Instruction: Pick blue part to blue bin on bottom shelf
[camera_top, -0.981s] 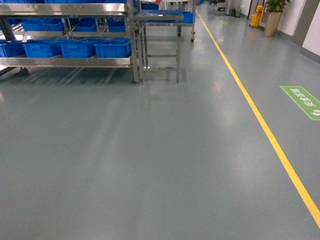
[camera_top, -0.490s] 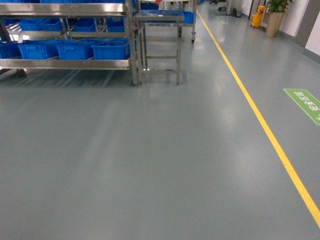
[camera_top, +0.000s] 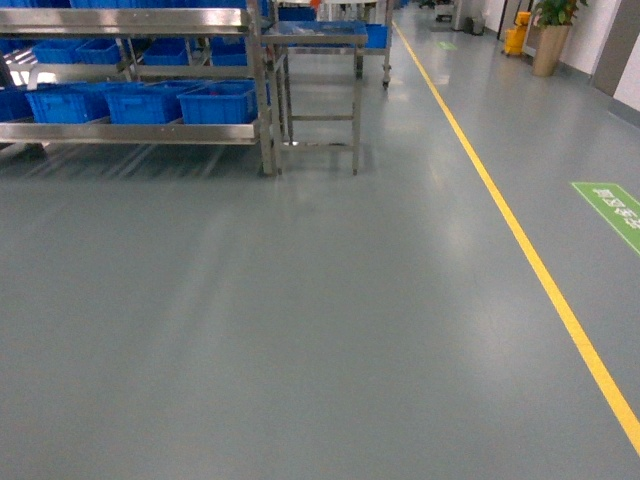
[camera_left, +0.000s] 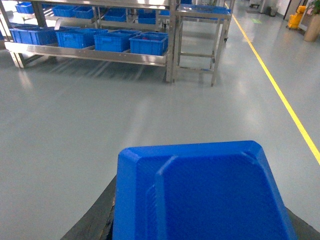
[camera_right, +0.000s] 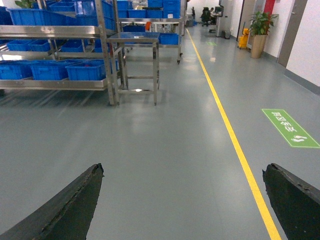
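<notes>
My left hand sits lowest in its wrist view, and a blue part fills the space between its dark fingers. I judge it held there, though where the pads meet it is out of view. It looks large only because it is right under the camera. My right hand has its two dark fingers spread wide, with nothing between them but floor.

Ahead is bare grey floor, with a yellow line running away on my right. Well beyond it, at the far left, stands the steel rack. Its bottom shelf carries a row of blue bins, and the nearest one sits at the shelf's right end, beside the corner post. A small steel bench stands just to the right of the rack.

The step in hand is the carry: the part is picked, and the shelf is still far off. Next I should drive forward and left, square up to the shelf, then reach the left hand over a bin before letting go.
</notes>
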